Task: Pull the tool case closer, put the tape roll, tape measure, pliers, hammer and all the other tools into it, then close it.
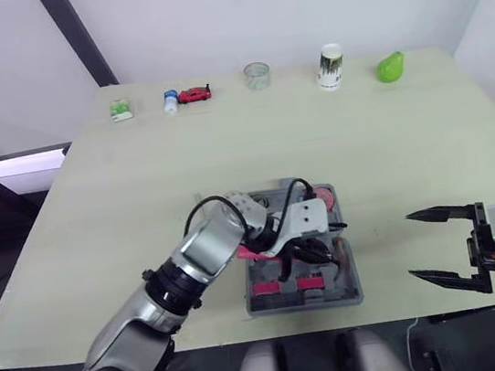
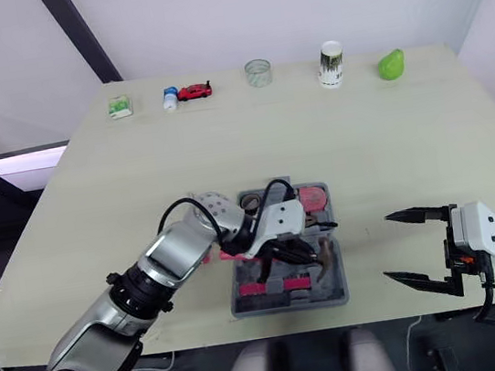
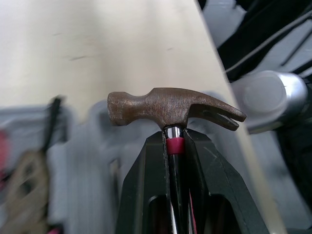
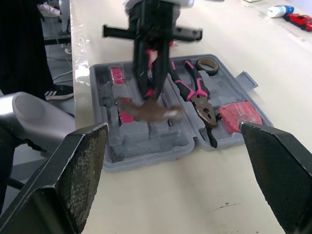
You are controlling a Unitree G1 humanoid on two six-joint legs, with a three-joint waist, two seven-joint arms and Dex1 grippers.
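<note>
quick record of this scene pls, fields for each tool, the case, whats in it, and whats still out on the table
tool case: open flat near the front edge of the table
left tool: shut on the hammer just below its head
hammer: head down over the case's near half
right tool: open, holding nothing, right of the case
inside case: pliers, tape roll, tape measure
far edge: red toy car, clear cup, other small items

Both head views look down over the whole table (image 1: 136, 183), with the tool case (image 4: 229, 90) at lower centre. Both wrist views face that case from close by.
</note>
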